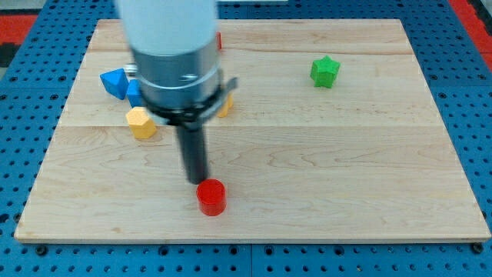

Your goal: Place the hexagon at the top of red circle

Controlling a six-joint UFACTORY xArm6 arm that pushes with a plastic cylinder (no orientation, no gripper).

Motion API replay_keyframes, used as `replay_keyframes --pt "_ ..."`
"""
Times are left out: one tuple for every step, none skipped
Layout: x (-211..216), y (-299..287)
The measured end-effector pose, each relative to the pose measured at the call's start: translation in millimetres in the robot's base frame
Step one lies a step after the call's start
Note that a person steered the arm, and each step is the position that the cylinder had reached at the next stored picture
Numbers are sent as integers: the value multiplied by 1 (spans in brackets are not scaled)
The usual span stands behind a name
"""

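Observation:
The red circle is a short cylinder near the board's bottom edge, left of centre. My tip stands just above and left of it, very close or touching. The yellow hexagon lies at the view's left, up and left of my tip, well apart from the red circle. My arm's body hides part of the board above the tip.
A blue block and a second blue block lie above the hexagon. A yellow block and a red block peek out behind the arm. A green star sits at upper right. The wooden board ends near the red circle.

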State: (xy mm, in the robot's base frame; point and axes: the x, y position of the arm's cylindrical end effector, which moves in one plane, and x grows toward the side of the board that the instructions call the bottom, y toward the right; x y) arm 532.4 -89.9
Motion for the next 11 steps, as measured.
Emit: replay_keyframes --pt "-11 -56" --pt "-53 -72" --pt "-79 -113" --pt "-107 -108" --pt "-106 -62" --pt "-106 -33" --pt "-92 -15" --pt "-71 -9" --pt "-61 3" --pt "-66 8" --pt "-103 -10"
